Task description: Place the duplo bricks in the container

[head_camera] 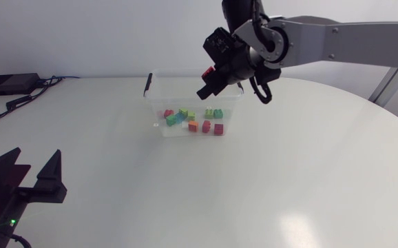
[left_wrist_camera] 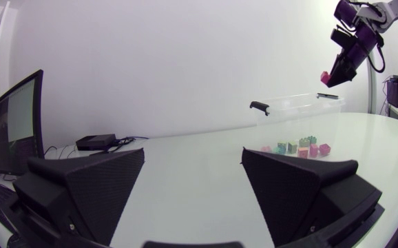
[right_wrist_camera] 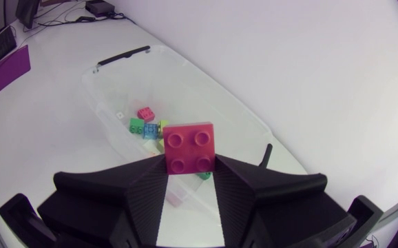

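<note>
Above the container: right gripper [head_camera: 209, 80] hangs over the right end of the clear container [head_camera: 178, 72]; jaws closed on one red brick [right_wrist_camera: 191, 147], studs facing the wrist camera
Held brick: pinched on two opposite side walls; clear of the rim, touching nothing else
Sorted bricks [head_camera: 192, 121]: red, green, blue and orange pieces lie loose on the container floor, toward its near wall
Container position: far middle of the table [head_camera: 302, 179]; lid off; black latch [head_camera: 147, 83] raised at its left end, another at the right end
Handling, judged: brick is light, rigid plastic with smooth flat sides; liable to slip if gripped off-centre; hold on parallel side faces, not across the studs; a short drop should do no harm
Container, judged: thin-walled and light; liable to slide if knocked
Obstructions: rim and raised latches stand nearest the descent path; opening below the brick looks free
Left gripper [head_camera: 34, 157]: at the near left edge of the table; jaws spread wide, nothing between them
Other items: black box [head_camera: 9, 84] with cables at the far left edge, well apart from the work
</note>
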